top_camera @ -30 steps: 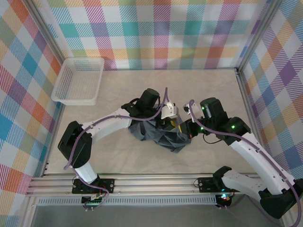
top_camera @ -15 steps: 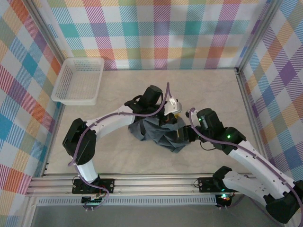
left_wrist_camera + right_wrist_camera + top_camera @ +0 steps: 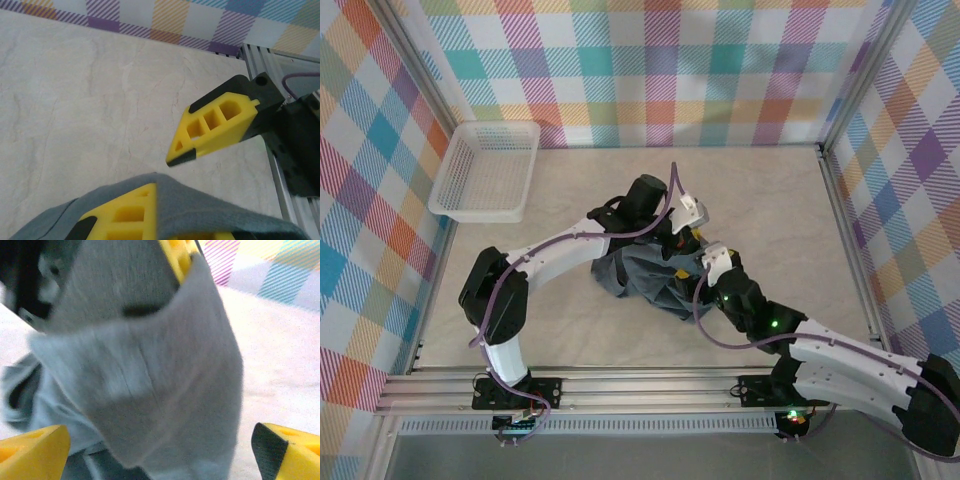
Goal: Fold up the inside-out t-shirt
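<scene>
Though far from t-shirt (image 3: 638, 280), white basket (image 3: 488, 170).

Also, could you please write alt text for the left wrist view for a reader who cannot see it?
The left gripper is closed, with a fold of the grey t-shirt pinched between its yellow fingers while the right gripper's visible finger is bare. Beneath is a pale table, with a plaid wall behind.
</scene>
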Controlling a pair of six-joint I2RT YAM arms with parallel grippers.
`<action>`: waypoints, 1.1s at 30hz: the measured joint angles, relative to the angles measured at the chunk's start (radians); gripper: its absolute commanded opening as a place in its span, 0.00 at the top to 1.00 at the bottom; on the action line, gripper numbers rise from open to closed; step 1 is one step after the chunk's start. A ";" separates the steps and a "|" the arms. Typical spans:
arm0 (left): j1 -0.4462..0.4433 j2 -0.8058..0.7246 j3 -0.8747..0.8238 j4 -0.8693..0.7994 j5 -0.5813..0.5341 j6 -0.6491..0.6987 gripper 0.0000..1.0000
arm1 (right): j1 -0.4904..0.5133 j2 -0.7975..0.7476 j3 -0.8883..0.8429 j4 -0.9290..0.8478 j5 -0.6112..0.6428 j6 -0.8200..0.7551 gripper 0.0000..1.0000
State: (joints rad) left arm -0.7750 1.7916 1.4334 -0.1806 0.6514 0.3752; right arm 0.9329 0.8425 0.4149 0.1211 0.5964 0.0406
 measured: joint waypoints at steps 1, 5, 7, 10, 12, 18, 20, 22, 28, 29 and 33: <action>0.000 0.000 0.002 0.000 -0.006 -0.016 1.00 | 0.001 0.010 -0.019 0.050 0.023 -0.041 0.06; 0.000 0.000 0.005 0.003 -0.029 -0.071 1.00 | 0.003 0.100 -0.031 0.254 0.088 -0.190 0.06; 0.000 0.000 0.005 0.004 -0.038 -0.091 1.00 | 0.004 0.158 -0.031 0.356 0.116 -0.262 0.07; 0.000 0.000 0.005 0.005 -0.047 -0.107 1.00 | 0.003 0.222 -0.025 0.456 0.152 -0.344 0.13; 0.000 0.000 0.005 0.005 -0.053 -0.115 1.00 | 0.003 0.232 -0.017 0.481 0.165 -0.375 0.20; 0.000 0.000 0.009 0.027 -0.059 -0.126 1.00 | 0.003 0.164 -0.007 0.421 0.168 -0.396 0.36; 0.000 0.000 0.011 0.035 -0.059 -0.128 1.00 | 0.001 0.125 -0.007 0.378 0.154 -0.394 0.42; 0.000 0.000 0.011 0.047 -0.060 -0.129 1.00 | -0.005 0.098 -0.007 0.343 0.140 -0.393 0.49; 0.000 0.000 0.011 0.051 -0.068 -0.127 1.00 | -0.033 0.071 -0.005 0.279 0.126 -0.396 0.56; 0.000 0.000 0.011 0.051 -0.069 -0.127 1.00 | -0.037 0.070 -0.001 0.269 0.125 -0.397 0.56; -0.001 0.000 0.011 0.052 -0.069 -0.125 1.00 | -0.042 0.055 0.005 0.243 0.120 -0.401 0.56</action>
State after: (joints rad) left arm -0.7757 1.7916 1.4448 -0.1284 0.5823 0.2504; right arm 0.8909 0.8970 0.4194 0.3641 0.7162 -0.3607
